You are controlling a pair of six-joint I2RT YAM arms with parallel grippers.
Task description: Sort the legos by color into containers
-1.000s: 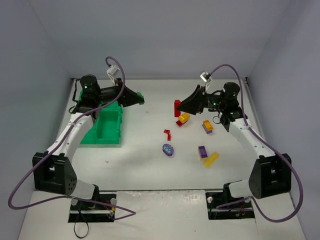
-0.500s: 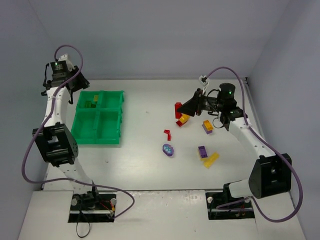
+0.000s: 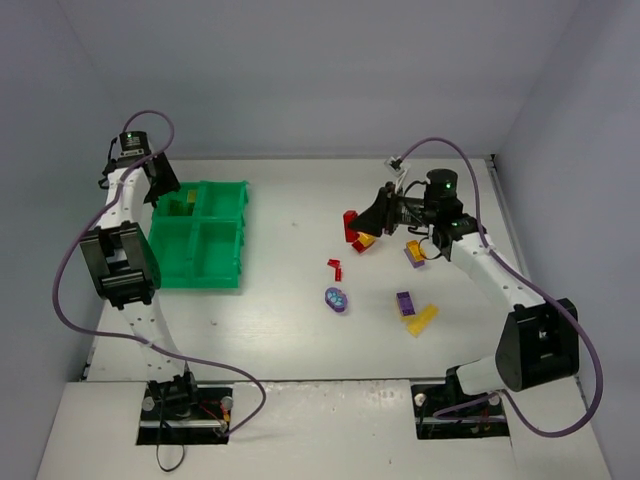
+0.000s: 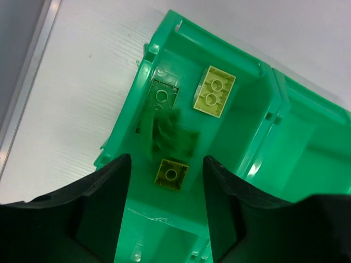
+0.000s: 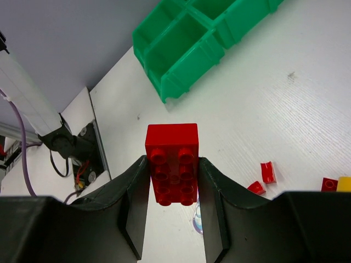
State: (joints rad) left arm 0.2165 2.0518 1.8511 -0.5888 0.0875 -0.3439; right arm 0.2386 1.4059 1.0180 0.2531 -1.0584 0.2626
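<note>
My right gripper (image 3: 362, 222) (image 5: 173, 170) is shut on a red brick (image 5: 171, 139), held tilted above the table (image 3: 351, 222). My left gripper (image 3: 166, 186) (image 4: 167, 181) is open and empty over the far-left compartment of the green tray (image 3: 195, 282) (image 4: 263, 137). That compartment holds a dark green brick (image 4: 163, 96), a lime brick (image 4: 214, 91), an olive-yellow brick (image 4: 171, 173) and a blurred dark green one. On the table lie a yellow brick (image 3: 366, 238), small red pieces (image 3: 335, 268), the oval purple piece (image 3: 337, 299), a purple-and-yellow brick (image 3: 415, 252), a purple brick (image 3: 405, 303) and a yellow brick (image 3: 422, 318).
The tray also shows at the top of the right wrist view (image 5: 203, 38), its other compartments looking empty. Grey walls close in the table at the back and on both sides. The arm bases sit at the near edge.
My left arm pulled back from the tray's right side and now hangs over its far-left compartment. My right gripper has kept hold of the red brick and lowered it a little, tilting it.
</note>
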